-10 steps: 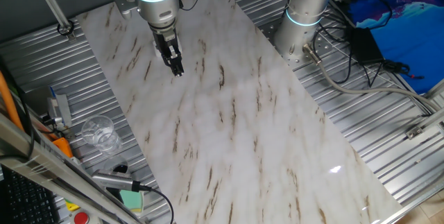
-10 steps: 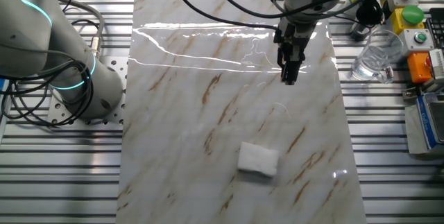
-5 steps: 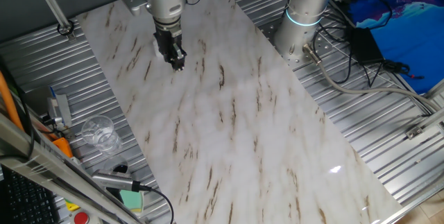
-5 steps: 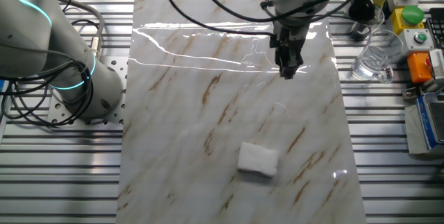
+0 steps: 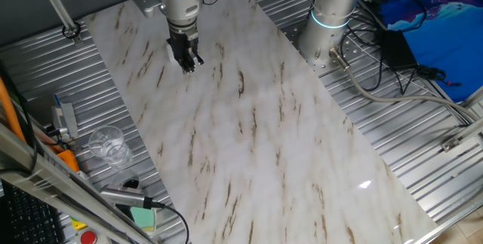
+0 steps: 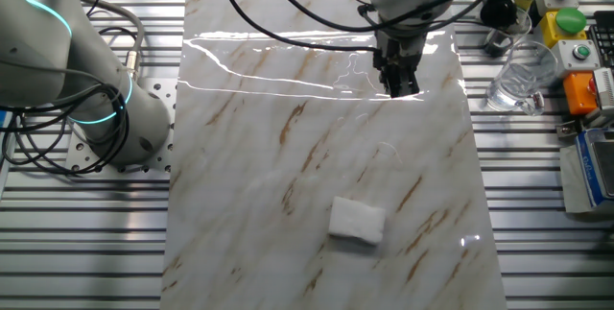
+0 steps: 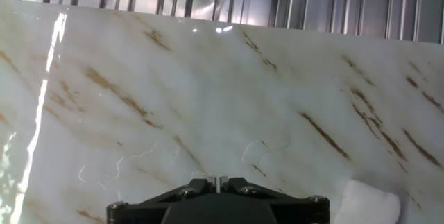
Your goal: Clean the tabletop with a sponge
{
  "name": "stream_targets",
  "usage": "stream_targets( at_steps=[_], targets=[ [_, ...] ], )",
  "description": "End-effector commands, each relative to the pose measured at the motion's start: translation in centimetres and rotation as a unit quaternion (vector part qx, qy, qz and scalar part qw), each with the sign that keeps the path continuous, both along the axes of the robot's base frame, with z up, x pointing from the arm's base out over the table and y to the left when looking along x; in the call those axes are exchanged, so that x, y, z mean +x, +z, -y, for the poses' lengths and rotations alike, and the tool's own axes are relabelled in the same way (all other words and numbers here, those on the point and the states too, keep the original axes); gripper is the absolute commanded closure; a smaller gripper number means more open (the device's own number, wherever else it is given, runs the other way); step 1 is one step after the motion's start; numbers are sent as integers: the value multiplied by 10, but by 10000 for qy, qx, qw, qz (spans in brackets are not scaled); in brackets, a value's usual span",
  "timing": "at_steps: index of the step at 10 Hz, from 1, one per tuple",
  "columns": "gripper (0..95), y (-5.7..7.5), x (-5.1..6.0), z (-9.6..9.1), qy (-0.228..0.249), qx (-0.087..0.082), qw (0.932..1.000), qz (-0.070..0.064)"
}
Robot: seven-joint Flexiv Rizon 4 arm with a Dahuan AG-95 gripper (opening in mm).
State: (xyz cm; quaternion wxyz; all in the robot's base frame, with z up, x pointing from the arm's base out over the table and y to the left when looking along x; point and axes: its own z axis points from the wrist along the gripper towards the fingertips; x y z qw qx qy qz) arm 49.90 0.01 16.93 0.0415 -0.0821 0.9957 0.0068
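The tabletop (image 5: 264,146) is a long glossy white marble-look slab with brown veins; it also shows in the other fixed view (image 6: 288,156) and the hand view (image 7: 208,92). The sponge (image 6: 357,221), a small white soft block, lies on the slab; its edge shows at the lower right of the hand view (image 7: 371,200). I see only its edge behind my gripper in the one fixed view. My gripper (image 5: 190,65) hangs some way above the slab, well apart from the sponge. It also shows in the other fixed view (image 6: 398,87) and the hand view (image 7: 220,179). The jaws are shut and empty.
A clear glass (image 6: 523,75) stands on the ribbed metal surface (image 6: 537,204) beside the slab and shows in the one fixed view (image 5: 108,144). A green block (image 5: 142,216), button boxes (image 6: 566,22) and cables lie nearby. A second arm's base (image 6: 96,99) stands on the other side.
My gripper appears to have turned slightly. The sponge has not moved.
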Motion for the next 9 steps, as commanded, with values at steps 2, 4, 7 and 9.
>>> stream_targets(
  at_steps=[2,4,7,9],
  targets=[
    [950,0,0,0,15,-7,10000,1],
    [950,0,0,0,2,-27,10000,-3],
    [950,0,0,0,66,-25,10000,-13],
    [950,0,-1,0,88,-22,10000,-16]
  ],
)
